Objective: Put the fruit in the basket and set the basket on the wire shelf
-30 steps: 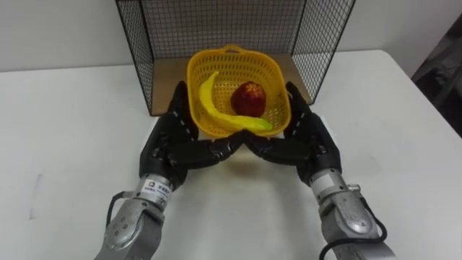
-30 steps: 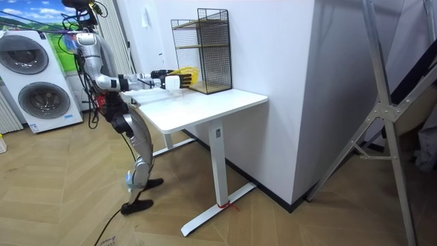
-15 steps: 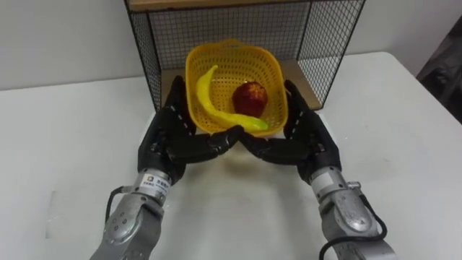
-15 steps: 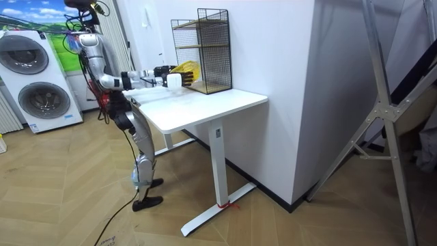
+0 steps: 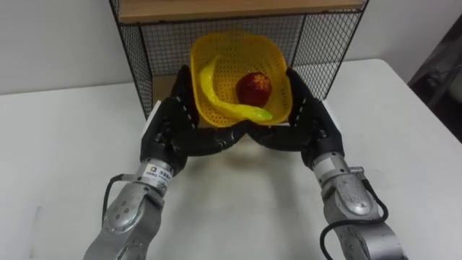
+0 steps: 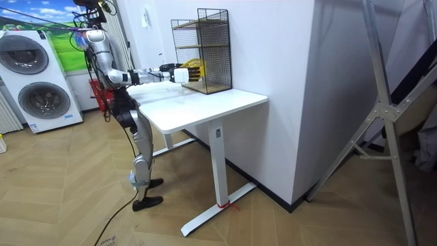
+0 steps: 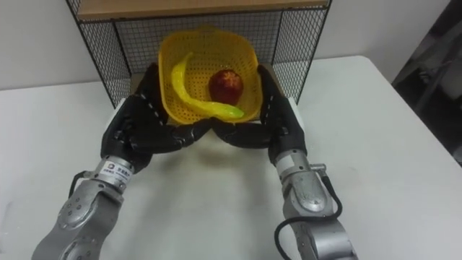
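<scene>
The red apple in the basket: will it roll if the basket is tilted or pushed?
Likely yes: the apple is round and lies loose on the floor of the basket. The banana curving below it may block it on that side. The basket's high walls should keep it in.

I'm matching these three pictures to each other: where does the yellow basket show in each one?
Left eye view: yellow basket, upper centre, before the wire shelf.
Right eye view: upper centre, slightly left.
Room view: upper left, at the arms' end.
Shared landmark: the wire shelf behind it.
</scene>
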Controlling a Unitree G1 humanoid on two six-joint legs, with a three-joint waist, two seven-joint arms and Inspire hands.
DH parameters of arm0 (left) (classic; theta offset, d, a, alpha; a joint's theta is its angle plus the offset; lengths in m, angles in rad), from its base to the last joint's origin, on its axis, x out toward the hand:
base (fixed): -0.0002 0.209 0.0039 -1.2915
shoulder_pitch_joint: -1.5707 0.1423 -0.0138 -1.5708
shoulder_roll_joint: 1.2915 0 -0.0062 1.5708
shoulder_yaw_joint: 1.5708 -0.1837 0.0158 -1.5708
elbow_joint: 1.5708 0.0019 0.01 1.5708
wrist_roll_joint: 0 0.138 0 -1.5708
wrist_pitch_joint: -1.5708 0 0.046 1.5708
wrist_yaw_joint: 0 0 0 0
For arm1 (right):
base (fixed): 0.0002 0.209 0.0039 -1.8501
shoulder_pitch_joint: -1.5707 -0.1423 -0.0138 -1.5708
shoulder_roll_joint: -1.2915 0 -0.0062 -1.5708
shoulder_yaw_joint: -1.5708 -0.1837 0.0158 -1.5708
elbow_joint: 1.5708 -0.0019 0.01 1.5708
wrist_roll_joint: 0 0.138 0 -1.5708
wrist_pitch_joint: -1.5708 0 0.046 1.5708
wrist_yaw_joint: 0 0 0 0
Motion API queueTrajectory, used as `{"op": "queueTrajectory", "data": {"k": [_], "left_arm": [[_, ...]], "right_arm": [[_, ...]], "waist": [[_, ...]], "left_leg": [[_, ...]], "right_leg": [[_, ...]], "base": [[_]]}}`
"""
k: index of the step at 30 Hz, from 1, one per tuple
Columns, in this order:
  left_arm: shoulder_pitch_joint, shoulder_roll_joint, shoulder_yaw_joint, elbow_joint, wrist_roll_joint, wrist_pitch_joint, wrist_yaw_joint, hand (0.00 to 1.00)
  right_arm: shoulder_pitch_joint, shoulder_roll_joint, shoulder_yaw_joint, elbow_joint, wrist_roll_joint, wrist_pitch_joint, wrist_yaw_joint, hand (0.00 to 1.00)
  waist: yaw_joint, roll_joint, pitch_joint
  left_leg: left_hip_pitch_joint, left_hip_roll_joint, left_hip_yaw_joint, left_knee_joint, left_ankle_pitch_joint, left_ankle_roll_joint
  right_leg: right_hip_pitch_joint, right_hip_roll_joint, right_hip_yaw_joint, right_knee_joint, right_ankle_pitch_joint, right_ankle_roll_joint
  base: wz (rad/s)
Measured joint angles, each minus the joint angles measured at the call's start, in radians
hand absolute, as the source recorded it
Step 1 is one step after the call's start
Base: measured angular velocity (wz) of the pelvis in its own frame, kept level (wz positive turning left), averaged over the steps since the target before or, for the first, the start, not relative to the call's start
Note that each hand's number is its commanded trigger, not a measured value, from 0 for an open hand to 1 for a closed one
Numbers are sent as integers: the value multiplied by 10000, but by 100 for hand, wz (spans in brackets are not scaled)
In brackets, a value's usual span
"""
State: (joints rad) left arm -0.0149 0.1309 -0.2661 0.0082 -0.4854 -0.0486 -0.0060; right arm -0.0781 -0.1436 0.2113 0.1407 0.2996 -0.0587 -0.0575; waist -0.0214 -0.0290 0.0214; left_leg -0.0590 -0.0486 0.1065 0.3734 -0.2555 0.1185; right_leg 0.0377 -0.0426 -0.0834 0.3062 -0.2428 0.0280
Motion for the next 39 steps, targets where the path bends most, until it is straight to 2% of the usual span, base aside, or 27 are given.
{"op": "queueTrajectory", "data": {"k": [4,8,12,16,18,20,22,29,39], "left_arm": [[-649,-15,158,455,60,314,11,0],[-1267,-35,256,944,67,575,181,0],[-1453,-58,333,1049,68,727,264,0],[-1476,-202,426,1243,191,1167,456,0],[-1577,-294,544,1747,184,1226,453,0],[-1855,-451,709,2642,153,1474,475,0],[-2070,-483,759,3084,205,1668,550,0],[-2531,-523,1099,3306,227,1878,632,0],[-2537,-810,1098,3866,221,2130,708,0]], "right_arm": [[-342,11,6,1,47,351,-257,0],[-749,26,8,92,92,545,-331,0],[-879,64,7,105,93,766,-459,0],[-1369,130,-9,689,-120,1308,-588,0],[-1630,165,-9,930,-502,1492,-568,0],[-2083,159,-72,1527,-797,1634,-442,0],[-2294,162,-168,1688,-970,1798,-342,0],[-2610,207,-362,1710,-1131,1922,-105,0],[-2687,217,-399,2438,-1145,2127,179,0]], "waist": [[14,-23,13],[20,-24,11],[33,-23,11],[18,-28,7],[16,-29,7],[4,-33,7],[29,-32,6],[97,-34,5],[183,-36,3]], "left_leg": [[54,9,0,-18,60,-51],[250,28,2,-222,91,-96],[339,32,4,-350,145,-133],[377,44,-5,-363,161,-158],[416,38,-6,-358,187,-162],[493,33,-20,-360,206,-164],[490,35,-40,-361,207,-164],[550,33,-71,-345,214,-176],[814,31,-131,-434,221,-189]], "right_leg": [[49,8,-5,-15,14,-21],[172,45,-13,-155,72,-82],[246,59,-19,-188,94,-102],[347,84,-7,-244,106,-123],[379,84,1,-276,111,-131],[472,82,-15,-321,115,-136],[476,88,-30,-321,119,-143],[562,84,-64,-346,125,-152],[778,90,-139,-347,132,-163]], "base": [[0],[-1],[0],[0],[0],[2],[3],[0],[1]]}}
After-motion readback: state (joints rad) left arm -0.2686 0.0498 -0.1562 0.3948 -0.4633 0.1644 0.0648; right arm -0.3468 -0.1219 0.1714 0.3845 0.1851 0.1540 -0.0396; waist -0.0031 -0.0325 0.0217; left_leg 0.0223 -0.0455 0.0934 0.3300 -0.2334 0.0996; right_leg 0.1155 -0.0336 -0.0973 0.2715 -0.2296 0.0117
